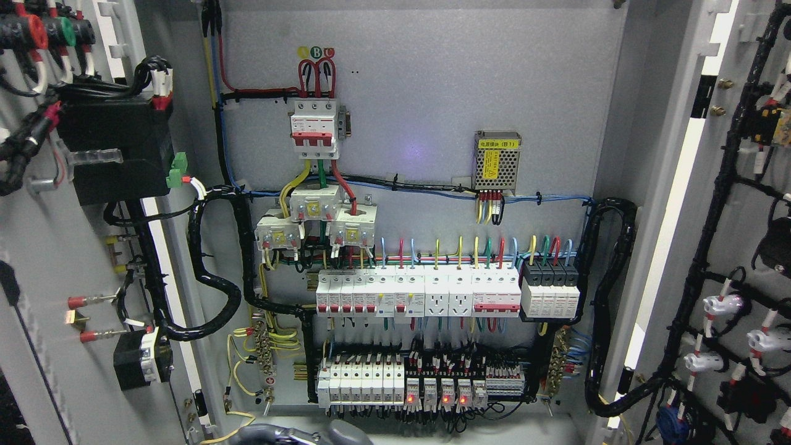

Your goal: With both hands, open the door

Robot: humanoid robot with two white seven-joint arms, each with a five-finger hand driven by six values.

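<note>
Both grey sheet-metal cabinet doors already swung wide, left door (pixel 37 259) at 9 o'clock and right door (pixel 741 247) at 3, long axes vertical; only a grey robot part (pixel 296 434) shows at 6 o'clock, so hand state and nearer arm can't be told.

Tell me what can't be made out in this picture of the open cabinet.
- Grey rounded robot part, head view: cut by the bottom edge; which hand, unclear.
- Left grey metal door and right grey metal door: cut by the side edges.
- Yellow label on the perforated metal box: print too small.
</note>
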